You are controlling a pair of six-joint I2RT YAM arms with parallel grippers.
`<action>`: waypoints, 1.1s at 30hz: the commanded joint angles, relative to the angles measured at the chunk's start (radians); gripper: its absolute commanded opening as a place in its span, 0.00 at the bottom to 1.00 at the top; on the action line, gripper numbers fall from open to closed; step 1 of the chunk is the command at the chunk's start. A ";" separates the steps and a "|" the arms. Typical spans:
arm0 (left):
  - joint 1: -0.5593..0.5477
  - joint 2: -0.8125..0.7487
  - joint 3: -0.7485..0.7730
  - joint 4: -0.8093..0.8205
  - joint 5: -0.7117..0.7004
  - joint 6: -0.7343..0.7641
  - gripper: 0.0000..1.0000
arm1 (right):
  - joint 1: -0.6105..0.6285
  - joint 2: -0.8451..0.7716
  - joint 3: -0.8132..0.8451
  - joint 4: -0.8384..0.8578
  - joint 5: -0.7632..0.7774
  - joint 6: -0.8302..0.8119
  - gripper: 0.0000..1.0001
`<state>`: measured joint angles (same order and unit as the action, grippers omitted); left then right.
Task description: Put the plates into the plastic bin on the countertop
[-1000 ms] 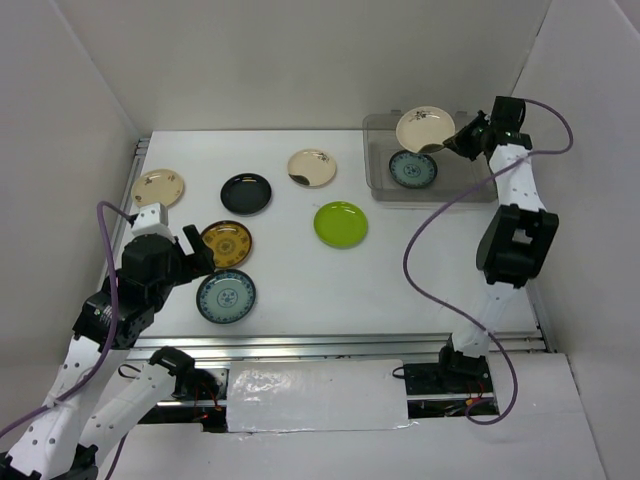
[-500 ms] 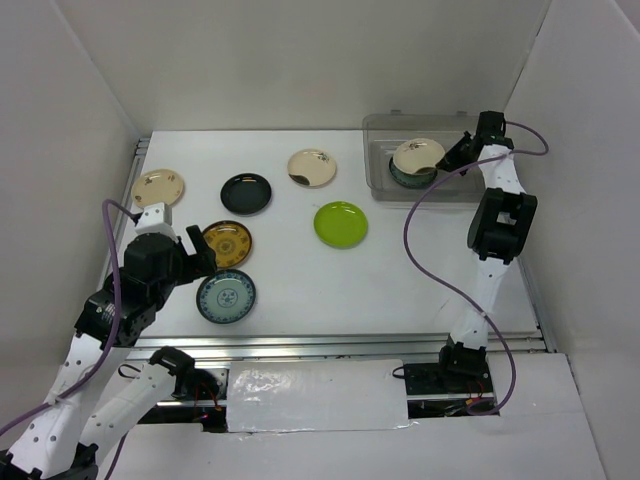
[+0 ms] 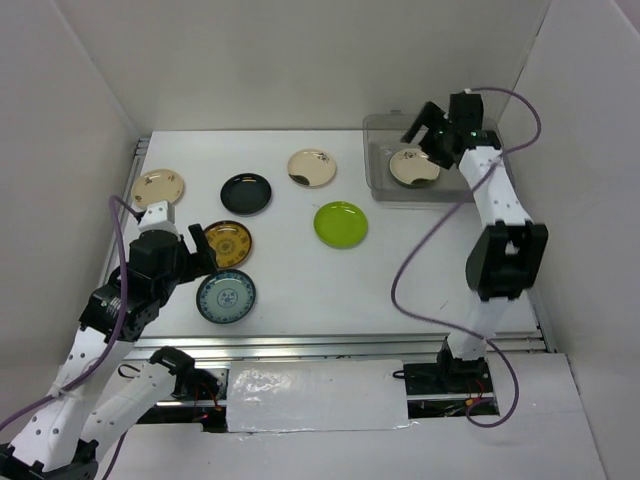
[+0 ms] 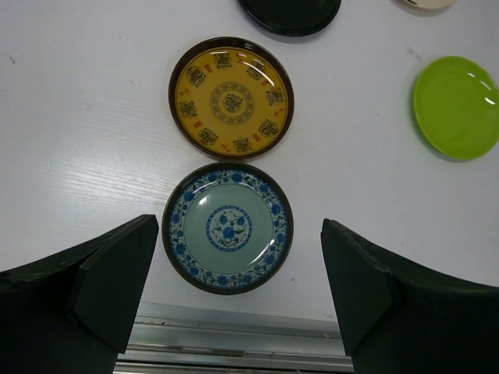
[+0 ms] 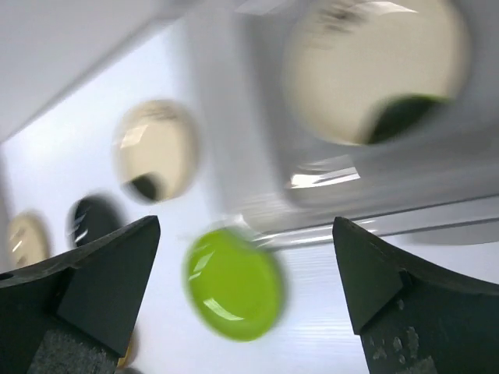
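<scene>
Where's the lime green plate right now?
Top view: the lime green plate lies on the countertop, right of centre, just off the near left corner of the plastic bin, with a cream plate behind it.

Two plates are lying in the plastic bin [image 3: 376,150], back R of countertop [image 3: 400,280]; 6 other plates [image 3: 340,223] are sitting to its L.

Six plates lie apart on the white countertop [image 3: 400,270]: a cream plate [image 3: 158,187] far left, a black plate [image 3: 246,193], a second cream plate [image 3: 312,167], a lime green plate [image 3: 341,224], a mustard plate [image 3: 227,243] and a teal plate [image 3: 226,297]. A third cream plate [image 3: 412,167] lies in the plastic bin [image 3: 378,188], with the right gripper [image 3: 428,137] above it, jaws spread. The left gripper [image 3: 203,250], also spread, hovers beside the mustard plate.
</scene>
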<state>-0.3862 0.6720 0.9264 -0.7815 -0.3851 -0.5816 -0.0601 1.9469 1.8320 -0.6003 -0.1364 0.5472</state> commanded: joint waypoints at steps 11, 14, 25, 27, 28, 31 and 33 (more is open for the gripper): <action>0.004 0.065 0.022 0.004 -0.061 -0.024 0.99 | 0.347 -0.536 -1.000 0.727 -0.006 0.166 0.93; 0.004 0.032 0.012 0.016 -0.043 -0.018 0.99 | 0.332 -0.450 -1.048 0.806 -0.066 0.169 0.90; 0.004 0.028 0.014 0.013 -0.049 -0.020 0.99 | 0.298 -0.120 -0.881 0.662 -0.095 0.215 0.71; 0.004 0.024 0.014 0.013 -0.049 -0.018 0.99 | 0.286 -0.092 -0.852 0.654 -0.100 0.233 0.59; 0.004 0.020 0.012 0.011 -0.047 -0.018 0.99 | 0.281 -0.086 -0.844 0.645 -0.083 0.247 0.56; 0.004 0.018 0.012 0.014 -0.044 -0.017 0.99 | 0.276 -0.051 -0.778 0.587 -0.085 0.249 0.44; 0.003 0.018 0.012 0.014 -0.044 -0.017 0.99 | 0.282 -0.023 -0.735 0.553 -0.085 0.246 0.23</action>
<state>-0.3862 0.6979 0.9276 -0.7979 -0.4286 -0.6048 0.2245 1.8839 1.0302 0.0277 -0.2367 0.7841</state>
